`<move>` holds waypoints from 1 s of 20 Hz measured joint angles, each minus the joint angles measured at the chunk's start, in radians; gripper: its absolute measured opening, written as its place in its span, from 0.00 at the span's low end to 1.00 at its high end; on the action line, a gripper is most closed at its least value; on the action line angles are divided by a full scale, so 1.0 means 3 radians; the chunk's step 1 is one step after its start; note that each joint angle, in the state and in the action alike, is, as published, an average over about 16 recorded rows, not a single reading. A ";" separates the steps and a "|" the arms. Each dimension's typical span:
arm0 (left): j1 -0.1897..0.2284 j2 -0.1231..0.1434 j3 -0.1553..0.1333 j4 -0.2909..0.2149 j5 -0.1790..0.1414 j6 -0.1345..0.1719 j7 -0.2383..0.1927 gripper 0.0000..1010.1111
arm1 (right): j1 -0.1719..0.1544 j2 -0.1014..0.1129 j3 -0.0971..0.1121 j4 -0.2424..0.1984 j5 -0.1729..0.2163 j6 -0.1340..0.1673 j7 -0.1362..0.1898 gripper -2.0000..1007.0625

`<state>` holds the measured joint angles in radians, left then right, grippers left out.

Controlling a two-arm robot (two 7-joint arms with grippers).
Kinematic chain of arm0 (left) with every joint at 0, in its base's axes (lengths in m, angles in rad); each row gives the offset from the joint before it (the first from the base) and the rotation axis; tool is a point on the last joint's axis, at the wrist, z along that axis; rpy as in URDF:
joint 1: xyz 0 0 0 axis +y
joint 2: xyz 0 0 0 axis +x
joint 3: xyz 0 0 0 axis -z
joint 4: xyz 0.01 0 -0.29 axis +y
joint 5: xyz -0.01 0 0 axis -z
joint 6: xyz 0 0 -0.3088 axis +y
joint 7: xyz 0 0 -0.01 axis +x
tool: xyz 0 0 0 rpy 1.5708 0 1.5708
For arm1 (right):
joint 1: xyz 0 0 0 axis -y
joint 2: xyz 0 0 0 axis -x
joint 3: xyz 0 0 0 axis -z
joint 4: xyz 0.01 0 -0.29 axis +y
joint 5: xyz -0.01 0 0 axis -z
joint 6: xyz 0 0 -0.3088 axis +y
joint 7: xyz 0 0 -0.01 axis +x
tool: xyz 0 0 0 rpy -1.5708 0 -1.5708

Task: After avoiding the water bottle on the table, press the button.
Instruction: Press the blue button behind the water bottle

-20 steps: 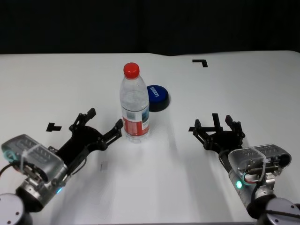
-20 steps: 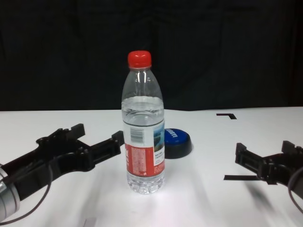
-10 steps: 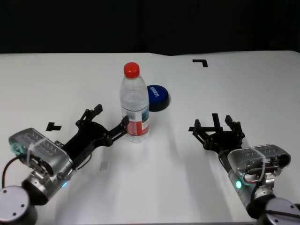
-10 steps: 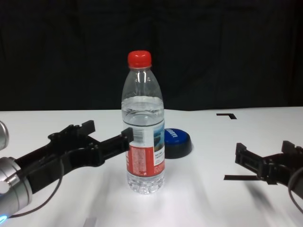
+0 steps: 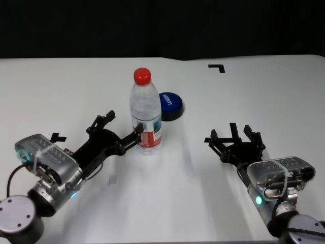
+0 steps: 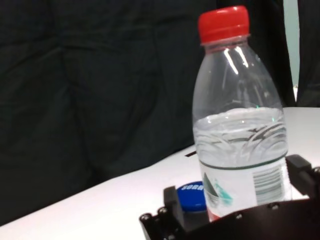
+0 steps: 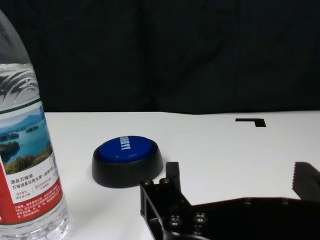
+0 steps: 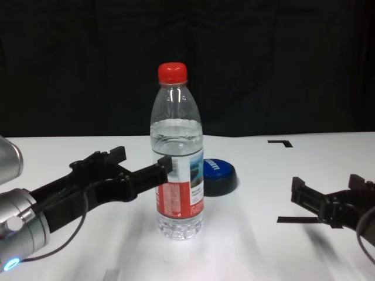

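Observation:
The water bottle (image 5: 146,114) stands upright mid-table, red cap on top; it also shows in the chest view (image 8: 179,170), the left wrist view (image 6: 240,135) and the right wrist view (image 7: 25,150). The blue button (image 5: 170,104) sits just behind and to the right of it, apart from it (image 8: 218,174) (image 7: 127,152) (image 6: 192,196). My left gripper (image 5: 123,123) is open at the bottle's left side (image 8: 142,159); its near fingertip reaches the label, and I cannot tell if it touches. My right gripper (image 5: 233,137) is open and empty at the right (image 8: 328,193).
The white table (image 5: 177,178) carries black tape marks: a corner at the back right (image 5: 217,67), a small corner at the left (image 5: 58,137) and a T shape under the right gripper (image 8: 290,220). A black curtain closes off the back.
My left gripper has moved forward and to the right, from clear of the bottle up to its label. The bottle, the button and the right arm have not moved.

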<state>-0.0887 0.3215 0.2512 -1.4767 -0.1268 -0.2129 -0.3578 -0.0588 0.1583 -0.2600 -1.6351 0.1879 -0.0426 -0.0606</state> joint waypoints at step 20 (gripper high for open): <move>-0.0071 0.0014 0.0051 0.0068 -0.0047 -0.0002 -0.0019 0.99 | 0.0000 0.0000 0.0000 0.0000 0.0000 0.0000 0.0000 1.00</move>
<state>-0.1099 0.3257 0.2666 -1.4564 -0.1409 -0.2136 -0.3635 -0.0588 0.1583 -0.2600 -1.6351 0.1879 -0.0426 -0.0606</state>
